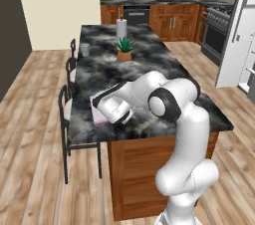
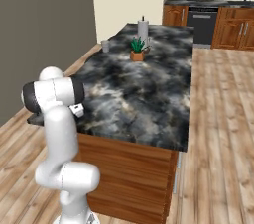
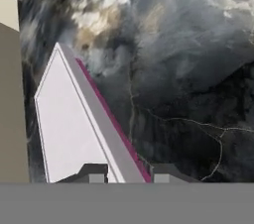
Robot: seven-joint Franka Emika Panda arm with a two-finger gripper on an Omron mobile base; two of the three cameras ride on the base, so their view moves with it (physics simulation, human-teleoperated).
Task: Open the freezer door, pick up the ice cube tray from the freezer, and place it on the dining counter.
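The gripper (image 3: 126, 178) is clamped on the tray (image 3: 74, 129) — fingertips sit either side of its edge in the hand view. The tray hangs tilted over the island counter (image 1: 149, 64), near the stool-side edge; can't tell if it touches the stone. In the left base view the tray (image 1: 98, 105) peeks out by the wrist. Farther along the top: potted plant (image 1: 124, 48), paper roll (image 1: 121, 27), grey cup (image 1: 84, 49). Fridge door (image 1: 238, 35) stands open at right.

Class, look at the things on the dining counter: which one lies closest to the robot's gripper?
The ice cube tray, flat and pale, right at the gripper; the potted plant, paper-towel roll and cup stand farther up.
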